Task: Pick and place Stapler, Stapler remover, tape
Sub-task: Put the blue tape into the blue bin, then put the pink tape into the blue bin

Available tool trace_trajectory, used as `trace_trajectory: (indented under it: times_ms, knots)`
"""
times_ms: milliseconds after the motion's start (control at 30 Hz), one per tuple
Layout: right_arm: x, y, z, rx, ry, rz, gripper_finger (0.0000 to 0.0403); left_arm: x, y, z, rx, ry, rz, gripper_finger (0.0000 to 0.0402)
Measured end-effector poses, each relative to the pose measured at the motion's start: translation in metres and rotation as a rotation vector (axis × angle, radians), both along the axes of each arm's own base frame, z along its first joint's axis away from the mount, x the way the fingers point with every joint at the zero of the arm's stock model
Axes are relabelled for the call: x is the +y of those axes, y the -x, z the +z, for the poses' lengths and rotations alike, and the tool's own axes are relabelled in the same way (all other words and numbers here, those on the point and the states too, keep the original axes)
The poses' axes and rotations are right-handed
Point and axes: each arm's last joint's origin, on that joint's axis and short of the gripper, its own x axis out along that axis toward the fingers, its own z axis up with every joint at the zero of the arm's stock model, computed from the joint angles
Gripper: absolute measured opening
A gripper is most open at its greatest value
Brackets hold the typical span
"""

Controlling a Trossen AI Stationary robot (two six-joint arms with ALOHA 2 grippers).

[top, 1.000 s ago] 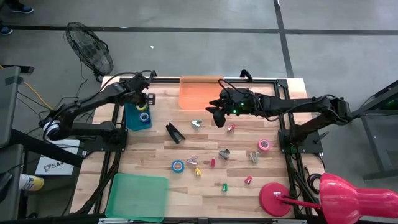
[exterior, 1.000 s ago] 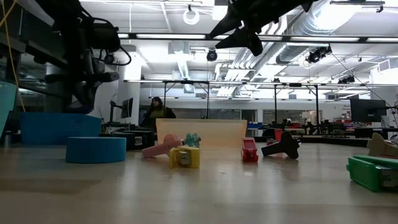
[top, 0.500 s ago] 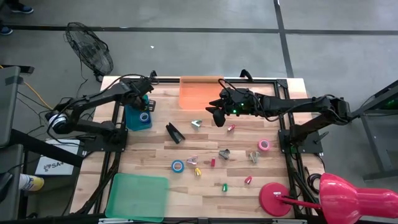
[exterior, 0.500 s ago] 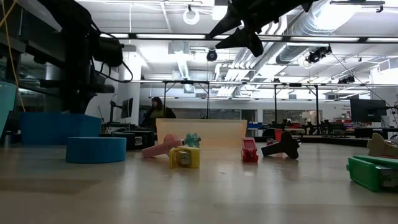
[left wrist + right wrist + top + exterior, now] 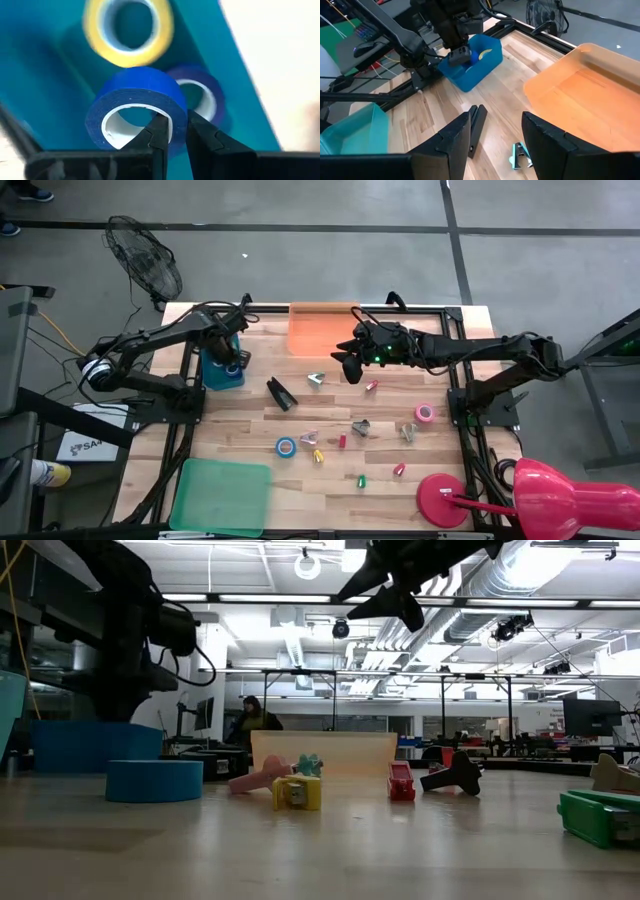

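Note:
My left gripper (image 5: 229, 354) points down into the blue bin (image 5: 212, 375) at the table's far left, shut on a blue tape roll (image 5: 137, 105). A yellow roll (image 5: 129, 30) and a purple roll (image 5: 201, 97) lie on the bin's floor. Another blue roll (image 5: 286, 446) and a pink roll (image 5: 424, 413) lie flat on the table. The black stapler (image 5: 281, 393) lies on the wood mid-table. A silvery claw-shaped stapler remover (image 5: 315, 379) lies beside it. My right gripper (image 5: 349, 362) hovers open, high above the table near the orange tray. My left gripper pinches the blue roll's wall (image 5: 177, 117), one finger inside the centre hole and one outside. The fingers come from above, pointing down. The roll sits tilted over the purple roll inside the bin; whether it touches the bin's floor, I cannot tell.
An orange tray (image 5: 322, 328) stands at the far edge and a green tray (image 5: 222, 496) at the near left. A red lamp (image 5: 530, 495) fills the near right corner. Small coloured pieces and more silvery claws (image 5: 360, 427) lie scattered mid-table.
My left gripper has sunk into the blue bin with the blue roll and has rolled at the wrist; it now covers part of the bin in the high view.

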Motion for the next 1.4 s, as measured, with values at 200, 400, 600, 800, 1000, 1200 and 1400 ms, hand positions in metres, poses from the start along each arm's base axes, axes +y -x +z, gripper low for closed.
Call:
trace_trajectory:
  times_ms: [200, 400, 600, 800, 1000, 1200, 1400]
  knots:
    - [0.0, 0.0, 0.0, 0.001, 0.005, -0.01, 0.0169, -0.008, -0.008, 0.0, -0.022, 0.023, -0.034, 0.0039]
    - [-0.001, 0.0, 0.0, 0.002, 0.011, -0.019, 0.0169, -0.016, -0.016, -0.002, 0.001, 0.002, -0.037, 0.0039]
    - [-0.001, 0.0, 0.0, 0.002, 0.012, -0.019, 0.0169, -0.013, -0.023, -0.011, 0.01, 0.025, -0.037, 0.0039]
    - [-0.001, 0.0, 0.0, 0.002, 0.011, -0.019, 0.0169, -0.01, -0.026, -0.015, 0.023, 0.022, -0.034, 0.004]
    - [-0.001, 0.0, 0.0, 0.003, 0.012, -0.019, 0.0169, -0.009, -0.027, -0.016, 0.003, 0.013, -0.043, 0.0054]
    - [-0.001, 0.0, -0.001, 0.011, 0.01, -0.018, 0.0169, -0.008, -0.029, -0.016, -0.016, 0.004, -0.06, 0.0104]
    - [0.0, 0.001, -0.002, 0.021, 0.005, -0.009, 0.0169, -0.008, -0.03, -0.014, -0.035, 0.007, -0.067, 0.0152]
